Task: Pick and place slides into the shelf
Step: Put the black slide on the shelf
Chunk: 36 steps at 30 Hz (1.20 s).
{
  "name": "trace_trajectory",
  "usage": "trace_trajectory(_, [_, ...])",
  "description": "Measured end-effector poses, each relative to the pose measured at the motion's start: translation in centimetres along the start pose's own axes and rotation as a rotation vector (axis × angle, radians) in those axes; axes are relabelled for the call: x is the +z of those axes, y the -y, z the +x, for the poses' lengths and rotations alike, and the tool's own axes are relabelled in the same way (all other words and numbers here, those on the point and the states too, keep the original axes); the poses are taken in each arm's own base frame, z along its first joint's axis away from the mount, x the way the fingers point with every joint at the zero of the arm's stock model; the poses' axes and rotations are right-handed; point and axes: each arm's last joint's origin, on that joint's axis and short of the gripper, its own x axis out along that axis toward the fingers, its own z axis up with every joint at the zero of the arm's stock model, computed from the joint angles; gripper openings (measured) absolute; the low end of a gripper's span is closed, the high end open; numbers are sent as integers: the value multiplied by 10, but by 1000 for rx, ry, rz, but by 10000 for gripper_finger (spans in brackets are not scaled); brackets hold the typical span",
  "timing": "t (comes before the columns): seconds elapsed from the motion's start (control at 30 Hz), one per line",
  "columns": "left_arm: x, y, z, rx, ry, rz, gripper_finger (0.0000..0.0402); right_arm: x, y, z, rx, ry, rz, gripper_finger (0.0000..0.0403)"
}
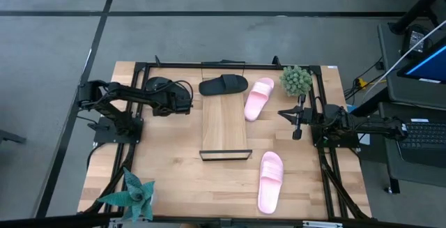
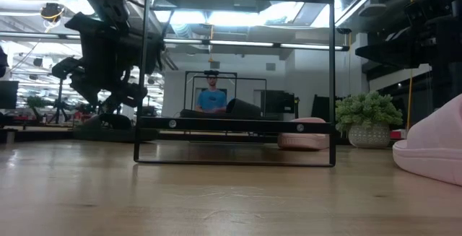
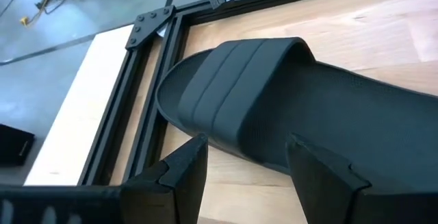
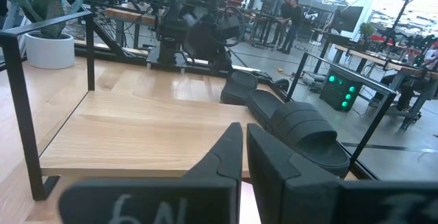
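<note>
One black slide [image 3: 294, 107] lies sole-down on the table near its far left corner, also seen in the high view [image 1: 157, 86]. My left gripper [image 3: 246, 176] hangs open just above its near side, slanting down toward that corner. A second black slide [image 1: 223, 85] lies across the far end of the shelf [image 1: 224, 125]. One pink slide [image 1: 258, 98] lies just right of the shelf. Another pink slide [image 1: 270, 180] lies toward the near right. My right gripper [image 4: 244, 152] waits shut at the table's right, pointing level across the shelf.
A potted plant [image 1: 296, 80] stands at the far right and a spiky one [image 1: 132, 196] at the near left corner. A black frame [image 3: 147, 80] rims the table close behind the left slide. Thin wire rails [image 2: 238, 77] rise at the shelf's two short ends.
</note>
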Motion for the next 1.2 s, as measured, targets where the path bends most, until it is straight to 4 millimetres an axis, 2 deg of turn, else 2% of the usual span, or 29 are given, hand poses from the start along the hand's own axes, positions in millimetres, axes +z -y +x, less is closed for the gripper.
trace_trajectory(0.87, [2,2,0,-5,52,-18,188,0,0,0,0,0,0,26])
trace_trajectory(1.2, [13,2,14,26,39,-14,188,0,0,0,0,0,0,26])
